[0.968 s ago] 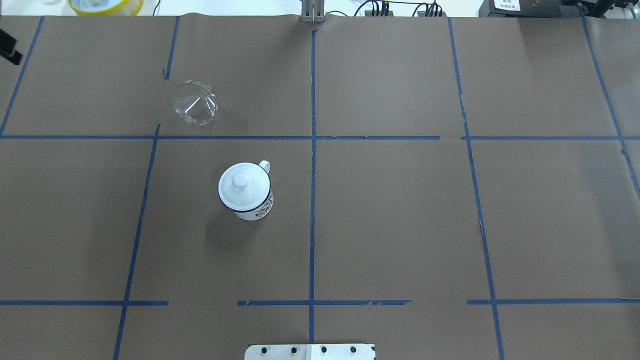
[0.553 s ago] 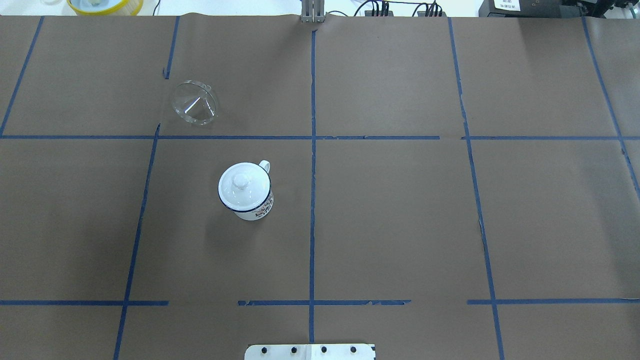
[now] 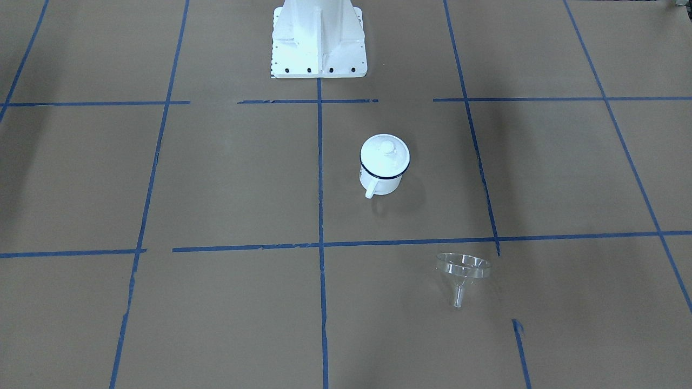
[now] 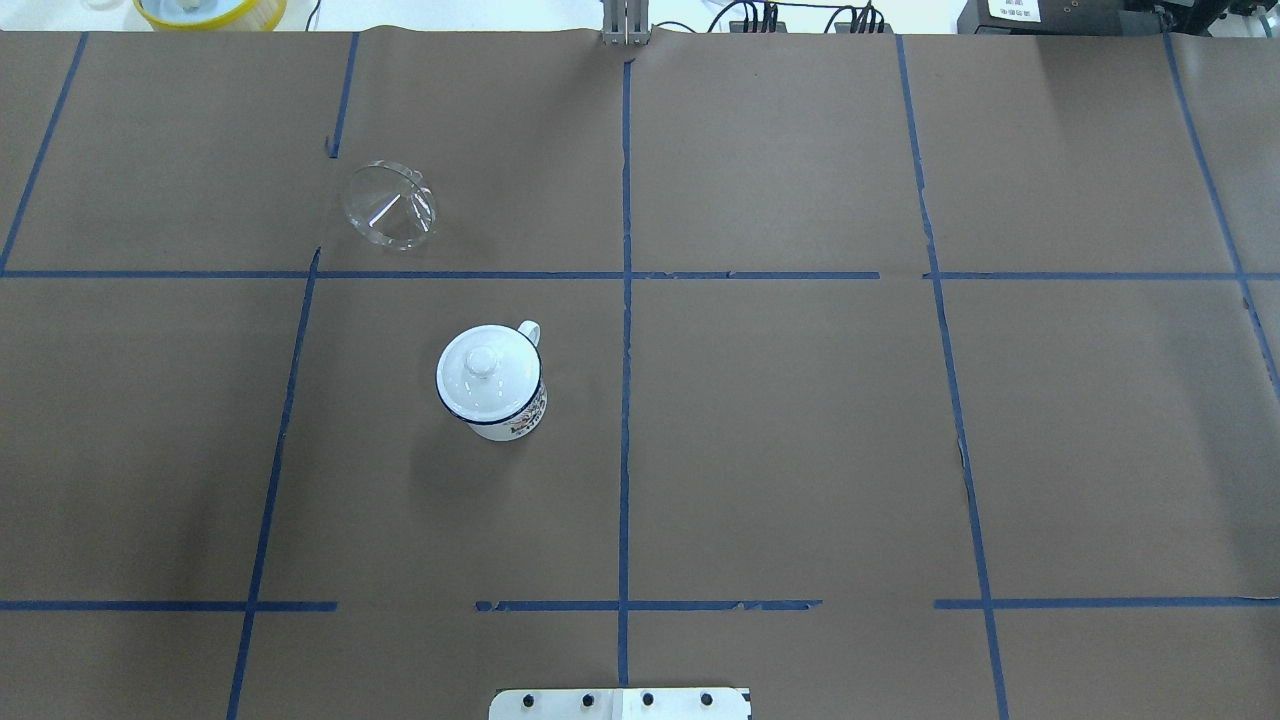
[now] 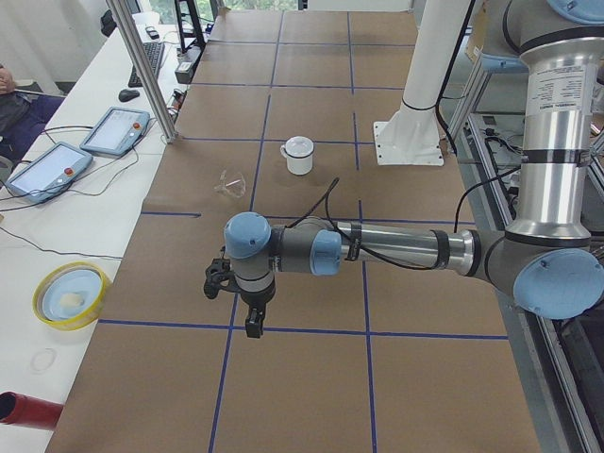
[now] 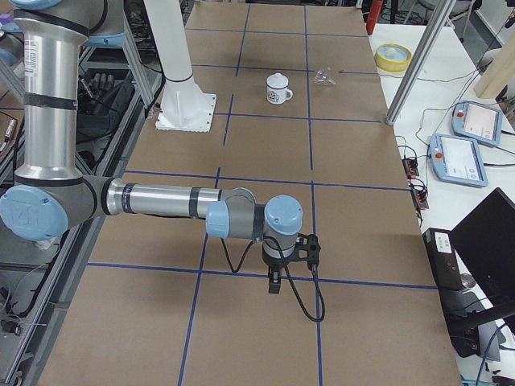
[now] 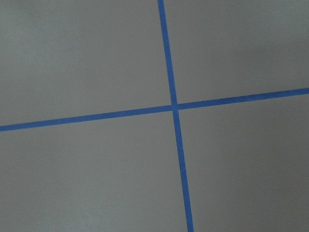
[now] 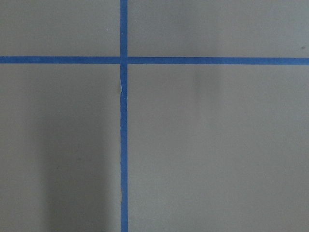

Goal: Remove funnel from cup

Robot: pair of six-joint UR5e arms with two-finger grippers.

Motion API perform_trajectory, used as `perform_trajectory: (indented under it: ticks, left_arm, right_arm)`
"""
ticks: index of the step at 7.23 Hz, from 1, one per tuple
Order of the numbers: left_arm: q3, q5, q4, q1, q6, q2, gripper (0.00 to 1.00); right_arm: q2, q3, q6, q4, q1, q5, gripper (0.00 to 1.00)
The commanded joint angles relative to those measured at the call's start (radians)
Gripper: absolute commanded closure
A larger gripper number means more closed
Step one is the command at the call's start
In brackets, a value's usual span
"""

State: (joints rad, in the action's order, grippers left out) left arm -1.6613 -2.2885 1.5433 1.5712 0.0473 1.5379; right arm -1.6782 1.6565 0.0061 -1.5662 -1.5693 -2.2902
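The clear funnel (image 4: 390, 205) lies on its side on the brown table, apart from the cup; it also shows in the front view (image 3: 464, 270). The white cup (image 4: 497, 403) with its dark blue rim stands upright, a round white lid (image 4: 482, 362) with a knob on top of it. It shows in the front view too (image 3: 382, 181). My left gripper (image 5: 250, 326) hangs over the table far from both, at the table's left end. My right gripper (image 6: 275, 283) hangs at the right end. I cannot tell whether either is open or shut. Both wrist views show only paper and blue tape.
The foot of a white post stands at the near edge of the table. A yellow-rimmed bowl (image 4: 210, 10) sits beyond the far edge. Tablets (image 5: 47, 165) and an aluminium post (image 5: 142, 66) stand on the side bench. Blue tape lines grid the table.
A dark part at the overhead view's left edge has gone out of view. The funnel and the cup have stayed in place.
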Motion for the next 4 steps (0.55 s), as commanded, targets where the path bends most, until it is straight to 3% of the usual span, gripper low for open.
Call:
perform_trajectory:
  ticks: [1,4]
  left_arm:
    - [0.000,0.000,-0.005,0.007,0.000,-0.015,0.00]
    - [-0.005,0.000,-0.008,0.009,0.000,-0.016,0.00]
  right_arm:
    - [0.000,-0.001,0.000,0.000,0.000,0.000,0.00]
    - [0.000,0.000,0.000,0.000,0.000,0.000,0.00]
